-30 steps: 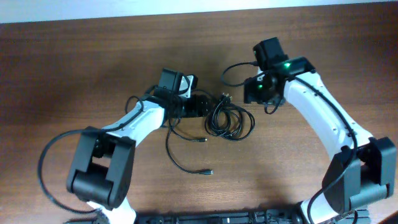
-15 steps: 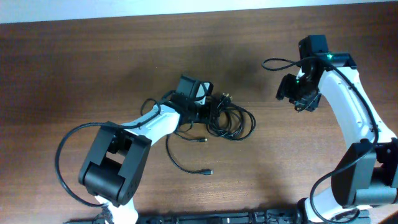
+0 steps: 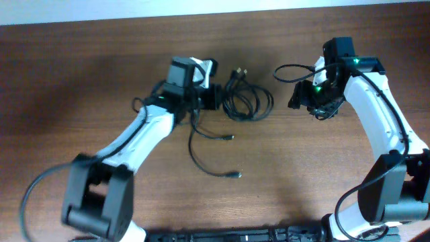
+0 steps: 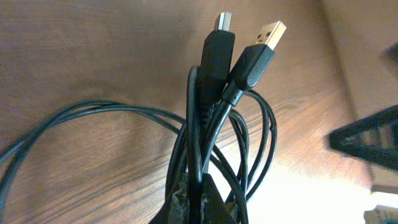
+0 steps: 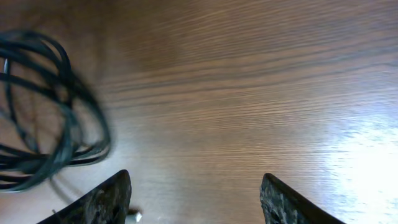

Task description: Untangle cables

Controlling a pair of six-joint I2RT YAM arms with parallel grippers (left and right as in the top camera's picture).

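The left gripper (image 3: 216, 99) has just been brought together, and in the left wrist view it is seen clamped on several strands of the cables (image 4: 211, 112) at the lower middle of the frame. Above the clamp two plugs (image 4: 264, 37) stand up side by side, one of them with a bright metal end. It is judged that the bundle is now held and can be pulled on, so that the real separating can begin; no strand is freed yet.

In the overhead view the coil of cables (image 3: 248, 104) is found at the upper middle of the frame, held up above the wooden table (image 3: 80, 81), just to the right of the left gripper. Two loose tails (image 3: 232, 138) hang from it toward the lower middle.

Compared with the earlier overhead frames, the coil is placed higher in the frame, and the tails are drawn upward with it. The left gripper was apart beside the coil a second ago. The right gripper (image 3: 302, 102), which was then close to the coil, is now found further to the right of it, well apart from it.

In the right wrist view the right gripper (image 5: 196, 199) is seen with its fingers (image 5: 106, 199) apart and nothing between them; the blurred coil (image 5: 56, 124) is at the left edge.
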